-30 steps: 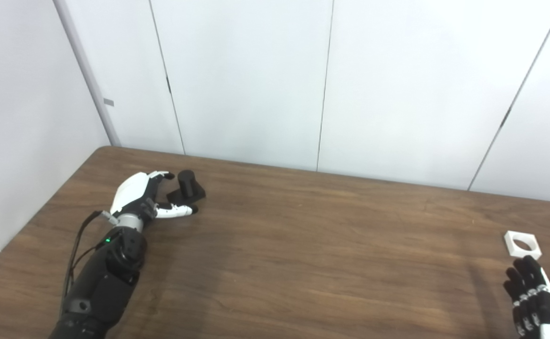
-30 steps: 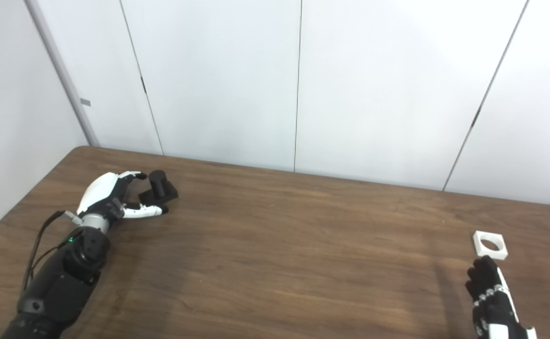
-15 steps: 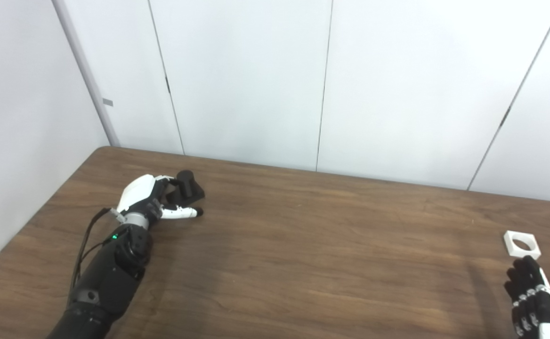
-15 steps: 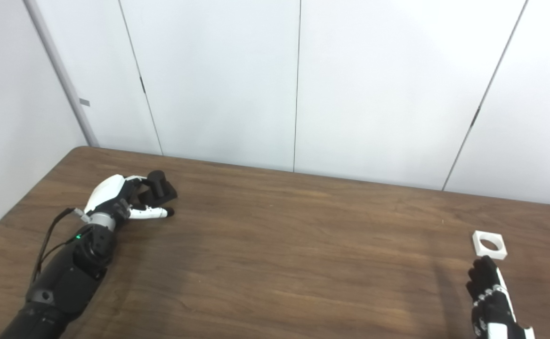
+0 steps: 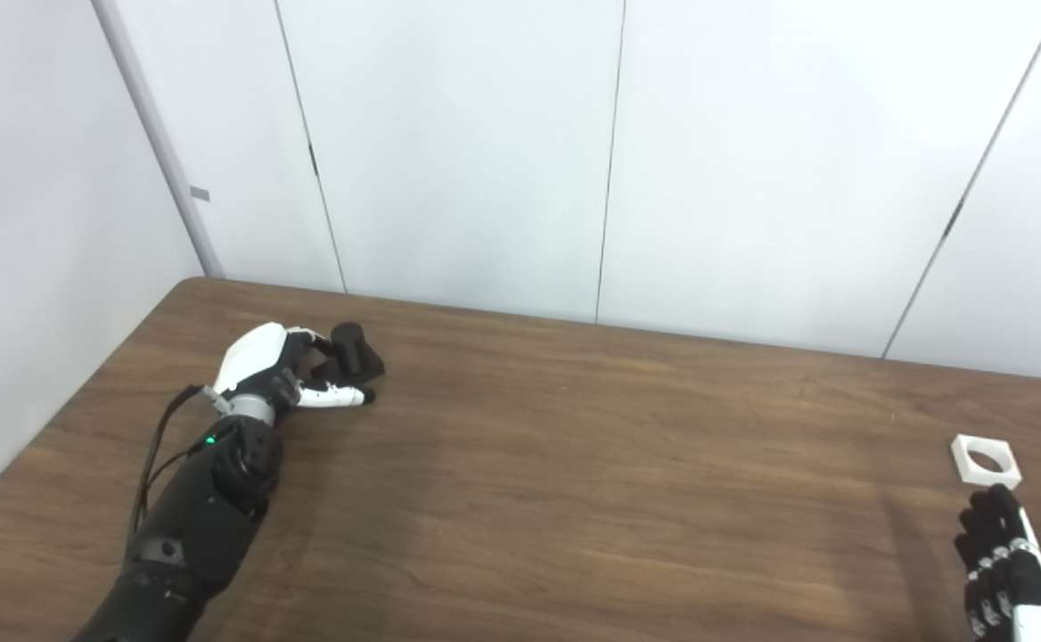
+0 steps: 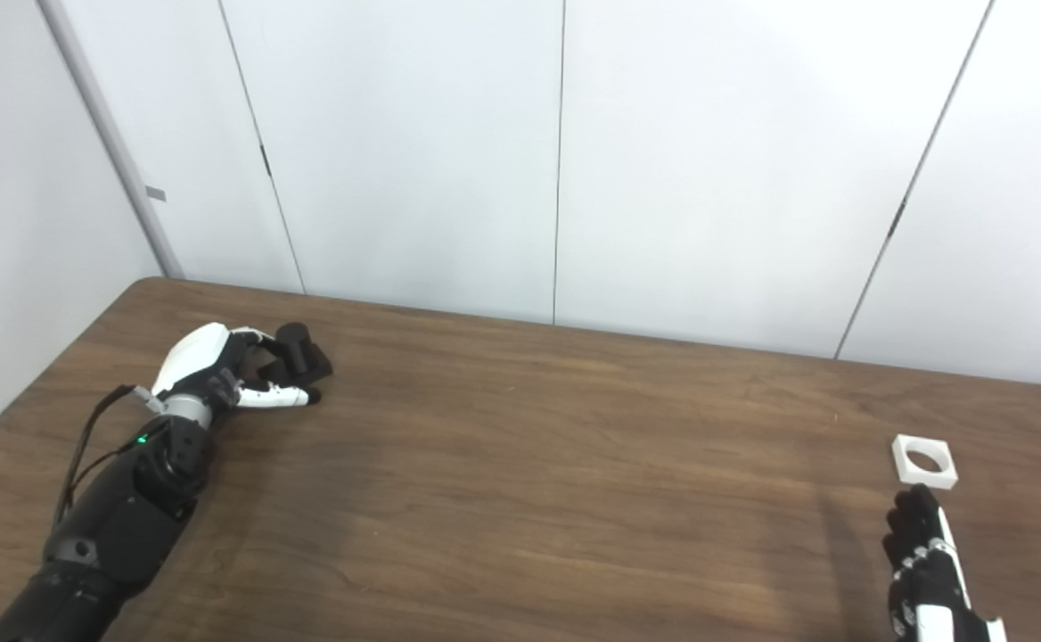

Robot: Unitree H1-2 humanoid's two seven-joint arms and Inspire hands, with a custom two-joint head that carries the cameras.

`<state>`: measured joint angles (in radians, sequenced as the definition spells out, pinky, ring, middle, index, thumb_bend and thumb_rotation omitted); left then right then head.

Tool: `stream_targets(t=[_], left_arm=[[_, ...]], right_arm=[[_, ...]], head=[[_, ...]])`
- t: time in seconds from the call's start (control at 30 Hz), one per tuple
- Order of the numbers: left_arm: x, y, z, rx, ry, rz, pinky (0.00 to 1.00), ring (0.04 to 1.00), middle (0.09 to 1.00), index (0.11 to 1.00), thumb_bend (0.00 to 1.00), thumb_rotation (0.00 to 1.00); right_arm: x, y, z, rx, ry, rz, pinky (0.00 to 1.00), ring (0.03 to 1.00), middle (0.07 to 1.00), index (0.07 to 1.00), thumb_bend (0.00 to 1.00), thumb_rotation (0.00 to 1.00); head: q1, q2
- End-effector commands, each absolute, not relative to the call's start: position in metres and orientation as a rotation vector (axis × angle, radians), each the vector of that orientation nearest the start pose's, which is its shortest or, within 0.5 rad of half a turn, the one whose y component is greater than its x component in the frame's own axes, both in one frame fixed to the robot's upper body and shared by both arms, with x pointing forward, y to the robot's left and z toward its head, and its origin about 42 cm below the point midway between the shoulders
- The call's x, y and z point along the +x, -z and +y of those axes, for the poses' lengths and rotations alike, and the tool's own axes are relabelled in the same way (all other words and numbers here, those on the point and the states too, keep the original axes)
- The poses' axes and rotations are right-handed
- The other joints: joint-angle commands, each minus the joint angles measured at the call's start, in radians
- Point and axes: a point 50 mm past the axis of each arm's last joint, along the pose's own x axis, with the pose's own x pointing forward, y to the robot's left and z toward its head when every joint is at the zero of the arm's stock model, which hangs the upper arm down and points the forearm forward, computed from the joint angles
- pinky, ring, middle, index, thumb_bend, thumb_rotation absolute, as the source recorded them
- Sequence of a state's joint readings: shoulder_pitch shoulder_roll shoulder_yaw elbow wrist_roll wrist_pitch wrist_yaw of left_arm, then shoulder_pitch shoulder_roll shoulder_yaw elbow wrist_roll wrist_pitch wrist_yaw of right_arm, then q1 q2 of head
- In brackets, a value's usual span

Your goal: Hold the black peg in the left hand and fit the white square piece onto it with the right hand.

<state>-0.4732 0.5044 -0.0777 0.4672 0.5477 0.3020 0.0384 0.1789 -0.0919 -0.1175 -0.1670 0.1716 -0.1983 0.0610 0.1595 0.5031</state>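
Left eye view
Table: you see a brown wood-grain table [image 5: 574,464] filling the lower half, with white wall panels [image 5: 458,152] behind it.
Black peg: the black peg [image 5: 350,343] stands upright on its square base at the far left of the table.
Left hand: your left hand [image 5: 282,374] lies against the peg's left side, fingers curled toward the post and thumb reaching along the near edge of the base. You cannot tell whether it has a firm hold; the peg's base sits on the table.
White square piece: the white square piece [image 5: 985,460] lies flat near the right edge, its round hole facing up.
Right hand: your right hand [image 5: 1000,571] comes in at the near right corner, fingertips pointing at the piece, just short of it. It holds nothing, with the fingers stretched out side by side.

Right eye view
Black peg: the peg [image 6: 297,349] shows at the far left, upright, with your left hand [image 6: 222,374] wrapped round its left and near sides.
White square piece: the piece [image 6: 924,460] lies flat, well apart from the peg, across the table.
Right hand: your right hand [image 6: 926,562] sits just on the near side of the piece, a thin strip of table between the fingertips and it, fingers extended and empty.
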Motion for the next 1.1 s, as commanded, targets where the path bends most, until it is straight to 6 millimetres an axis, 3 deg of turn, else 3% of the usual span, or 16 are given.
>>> stream_targets(t=[0.0,0.37,0.43,0.5,0.87,1.07], left_arm=[[0.438,-0.198,0.401,1.067,-0.308,0.203,1.0,0.965,0.914,0.683,0.84,0.3],[0.438,-0.192,0.4,1.065,-0.319,0.201,1.0,0.943,0.877,0.616,0.79,0.19],[0.439,-0.19,0.4,1.055,-0.32,0.186,0.99,0.926,0.842,0.516,0.58,0.09],[0.44,-0.186,0.401,1.049,-0.319,0.173,0.98,0.911,0.82,0.495,0.54,0.07],[0.448,-0.176,0.391,1.018,-0.286,0.137,0.87,0.853,0.776,0.488,0.52,0.05],[0.445,-0.183,0.386,1.022,-0.248,0.114,0.78,0.827,0.759,0.487,0.52,0.05]], right_arm=[[0.193,-0.082,-0.266,0.086,0.111,-0.07,1.0,0.983,0.972,0.968,0.49,0.92],[0.194,-0.082,-0.265,0.085,0.098,-0.069,1.0,1.0,0.986,0.988,0.45,0.94],[0.194,-0.081,-0.265,0.079,0.097,-0.067,1.0,1.0,0.986,0.99,0.44,0.95],[0.195,-0.08,-0.264,0.08,0.091,-0.075,1.0,1.0,0.987,0.992,0.44,0.95],[0.194,-0.083,-0.266,0.081,0.115,-0.079,1.0,0.997,0.981,0.986,0.44,0.89],[0.193,-0.087,-0.265,0.074,0.115,-0.078,1.0,1.0,0.985,0.991,0.43,0.93]], head=[[0.001,0.0],[-0.005,-0.003],[-0.009,-0.006],[-0.017,-0.011],[-0.019,0.0],[-0.023,0.019]])
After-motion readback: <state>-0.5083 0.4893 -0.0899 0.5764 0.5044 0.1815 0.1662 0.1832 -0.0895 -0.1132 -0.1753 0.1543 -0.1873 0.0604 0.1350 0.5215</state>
